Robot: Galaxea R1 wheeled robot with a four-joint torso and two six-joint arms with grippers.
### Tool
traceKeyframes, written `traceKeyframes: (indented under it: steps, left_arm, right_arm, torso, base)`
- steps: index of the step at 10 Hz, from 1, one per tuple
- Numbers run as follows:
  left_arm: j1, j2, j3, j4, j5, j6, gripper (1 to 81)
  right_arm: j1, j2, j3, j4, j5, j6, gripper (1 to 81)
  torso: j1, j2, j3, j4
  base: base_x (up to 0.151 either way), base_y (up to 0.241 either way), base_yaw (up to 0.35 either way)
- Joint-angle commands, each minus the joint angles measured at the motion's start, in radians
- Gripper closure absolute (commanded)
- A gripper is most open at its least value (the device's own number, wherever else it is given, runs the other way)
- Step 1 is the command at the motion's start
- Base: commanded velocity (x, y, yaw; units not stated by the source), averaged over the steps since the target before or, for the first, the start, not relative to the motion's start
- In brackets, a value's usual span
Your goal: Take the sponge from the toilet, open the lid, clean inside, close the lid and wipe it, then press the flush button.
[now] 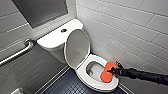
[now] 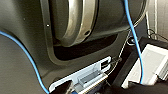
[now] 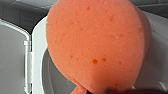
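Note:
The white toilet [image 1: 98, 86] stands in the corner with its lid [image 1: 77, 47] raised against the tank [image 1: 53, 37]. A dark flush button [image 1: 63, 30] sits in the middle of the tank top. My right arm comes in from the right, and my right gripper [image 1: 111, 71] is shut on the orange-red sponge [image 1: 107, 72], holding it over the right side of the seat rim at the bowl opening. In the right wrist view the sponge [image 3: 97, 45] looms large in front of the seat and the lid hinge [image 3: 27, 65].
A metal grab bar [image 1: 18, 53] runs along the grey wall on the left. White tiled wall [image 1: 130, 27] stands close behind and to the right of the toilet. Dark small-tiled floor [image 1: 66, 86] lies in front of the bowl. Blue cable [image 2: 132, 35] crosses robot parts in the left wrist view.

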Motion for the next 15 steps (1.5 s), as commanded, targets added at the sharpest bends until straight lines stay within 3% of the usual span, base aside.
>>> traceKeyframes:
  steps: [1,3,6,11,15]
  left_arm:
    - [0.055,0.003,0.016,0.004,0.037,0.005,1.0]
    - [0.055,0.004,0.016,0.006,0.037,0.005,1.0]
    - [0.058,0.004,0.016,0.006,0.034,0.007,1.0]
    - [0.058,0.011,0.016,0.006,0.035,0.022,1.0]
    - [0.059,0.009,0.016,0.004,0.035,0.036,1.0]
  right_arm:
    - [0.084,-0.046,0.089,-0.007,-0.049,0.085,81.1]
    - [0.05,-0.052,0.103,-0.007,-0.048,0.146,81.1]
    - [0.008,-0.068,0.134,-0.007,-0.039,0.196,81.1]
    - [0.002,-0.155,0.308,-0.007,-0.077,0.344,81.1]
    - [-0.035,-0.295,0.443,-0.007,-0.088,0.358,81.1]
  torso:
    - [0.0,0.0,0.0,0.0]
    - [0.0,0.0,0.0,0.0]
    - [0.0,0.0,0.0,0.0]
    - [0.0,0.0,0.0,0.0]
    - [0.0,0.0,0.0,0.0]
  base:
    - [0.0,0.0,0.0]
    - [0.0,0.0,0.0]
    - [0.0,0.0,0.0]
    - [0.0,0.0,0.0]
    - [0.0,0.0,0.0]
